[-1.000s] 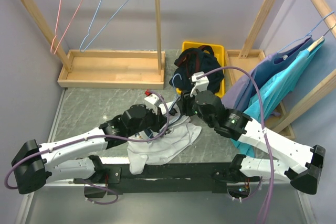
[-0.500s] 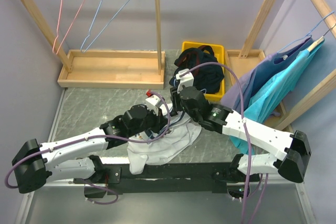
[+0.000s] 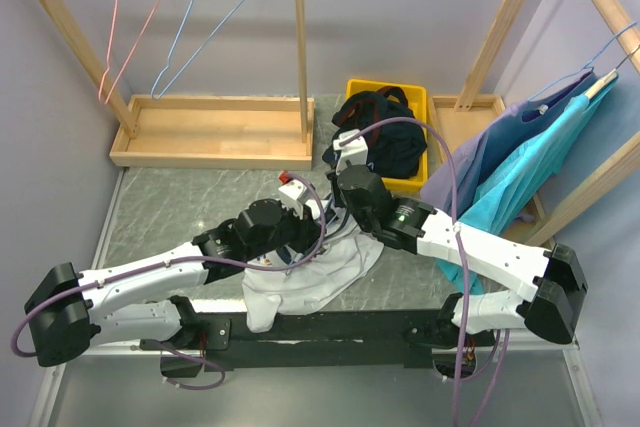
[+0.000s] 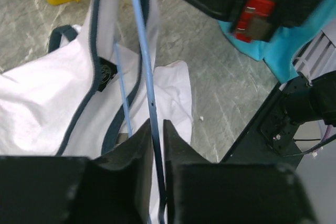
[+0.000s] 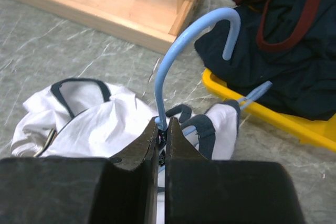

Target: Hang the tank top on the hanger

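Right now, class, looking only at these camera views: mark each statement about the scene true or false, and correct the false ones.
1. The right gripper is shut on the light-blue hanger below its hook. True.
2. The tank top hangs on the wooden rack. False: it lies crumpled on the table.
3. A dark navy garment sits in the yellow bin. True.
4. The pink hanger lies on the table. False: it hangs on the rack's rail.
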Robot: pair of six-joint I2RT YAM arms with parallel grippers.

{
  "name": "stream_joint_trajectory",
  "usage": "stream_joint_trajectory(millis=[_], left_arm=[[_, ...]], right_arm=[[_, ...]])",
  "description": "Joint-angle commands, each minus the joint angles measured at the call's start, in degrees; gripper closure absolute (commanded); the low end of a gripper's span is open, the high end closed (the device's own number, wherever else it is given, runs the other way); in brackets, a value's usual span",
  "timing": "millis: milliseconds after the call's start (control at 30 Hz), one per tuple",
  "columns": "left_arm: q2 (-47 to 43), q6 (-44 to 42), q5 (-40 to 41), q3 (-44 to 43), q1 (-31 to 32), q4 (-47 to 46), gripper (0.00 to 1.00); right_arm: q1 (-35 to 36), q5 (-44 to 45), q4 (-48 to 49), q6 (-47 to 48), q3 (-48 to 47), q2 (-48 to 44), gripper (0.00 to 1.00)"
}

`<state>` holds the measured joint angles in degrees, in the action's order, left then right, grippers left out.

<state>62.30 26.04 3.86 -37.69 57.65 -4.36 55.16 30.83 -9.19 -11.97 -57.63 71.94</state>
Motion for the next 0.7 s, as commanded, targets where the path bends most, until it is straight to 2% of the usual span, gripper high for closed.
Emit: stream_joint_trajectory(millis=[0,33,133,300,433,500,533,567,667], left_arm=[[-0.3,1.6,0.0,-2.6,0.5,-2.8,0.74],[-0.5,2.6,0.8,-2.7,0.4,-2.4,0.65],[-0.8,3.7,0.6,-3.2,0.5,-1.8,0.51],[-2.6,6.1,1.8,-4.8,0.4,1.6,0.41],[-6.3,10.5,4.0,-5.5,0.4,6.8,0.41],[-9.0,12.7,7.8,-5.8,0.4,11.9,0.45],[-9.8,15.8,10.1,-5.9,0.4,14.1,0.46],[-11.1,17.9,14.5,-6.2,0.5,20.2,0.46],[-13.0,25.4,19.7,-5.4,0.5,26.9,0.47]], right_arm=[[0.2,7.5,3.6,1.2,1.2,0.6,1.0],[0.3,9.8,2.8,0.6,1.1,0.8,1.0],[1.3,14.0,1.8,-0.8,0.7,2.1,1.0],[1.5,19.7,-4.0,-6.5,-3.1,6.4,1.0],[1.9,21.5,-6.5,-9.8,-5.7,9.5,1.0],[2.0,20.9,-6.4,-10.4,-6.6,10.9,1.0],[2.0,20.7,-6.1,-10.4,-6.9,11.2,1.0],[1.9,20.7,-6.3,-10.8,-7.7,12.0,1.0],[1.9,21.8,-6.8,-11.8,-8.9,13.4,1.0]])
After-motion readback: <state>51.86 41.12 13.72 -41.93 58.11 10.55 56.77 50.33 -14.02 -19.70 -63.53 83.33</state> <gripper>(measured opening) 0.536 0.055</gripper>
